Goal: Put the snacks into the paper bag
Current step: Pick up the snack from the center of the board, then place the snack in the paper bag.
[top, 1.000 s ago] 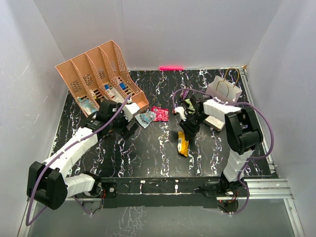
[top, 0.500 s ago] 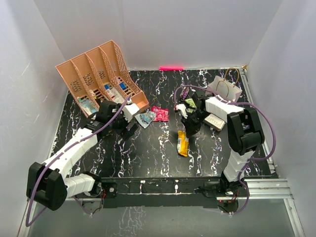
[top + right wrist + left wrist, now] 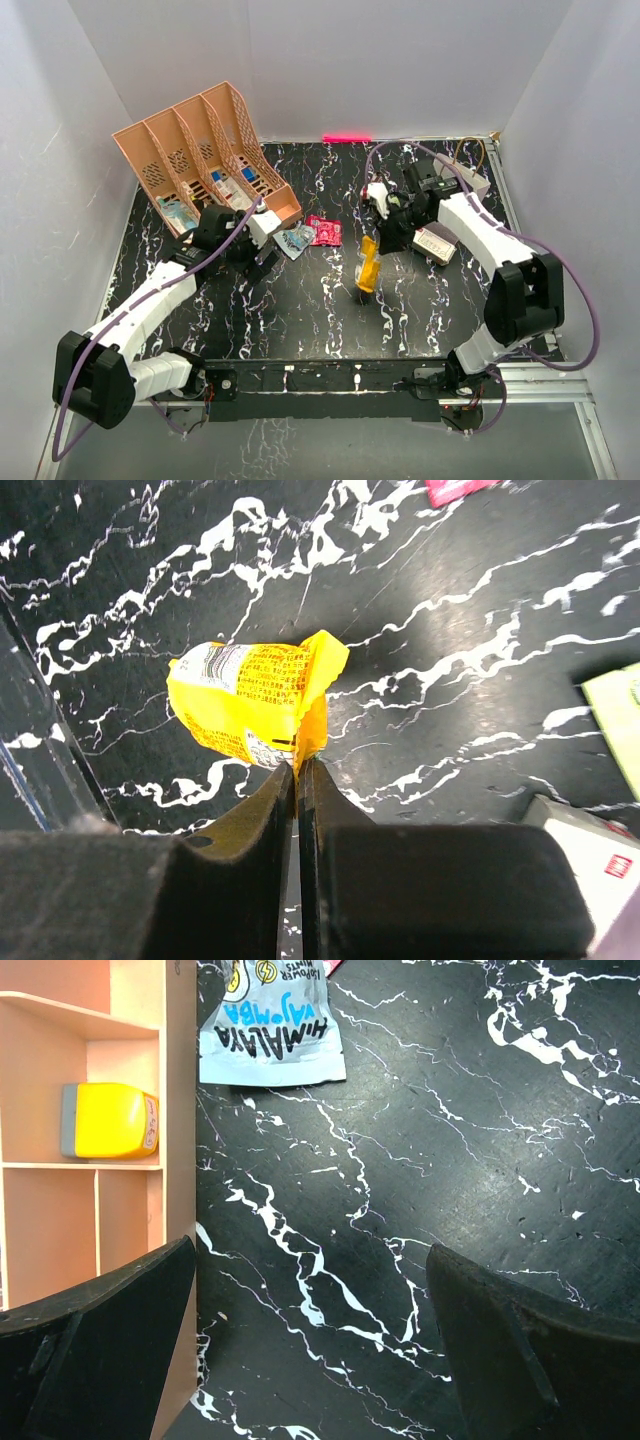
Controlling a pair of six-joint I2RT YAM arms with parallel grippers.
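Right gripper (image 3: 297, 768) clamped on yellow packet (image 3: 250, 705) (its edge) — hanging below, left gripper (image 3: 310, 1290) apart

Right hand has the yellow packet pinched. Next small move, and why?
Probably lift and carry it toward the far right corner. The right hand is shut on one edge of the crinkly yellow foil packet, which seems to dangle over the black marble table. The pale paper bag stands beyond that arm, so the packet likely needs height to clear its rim.
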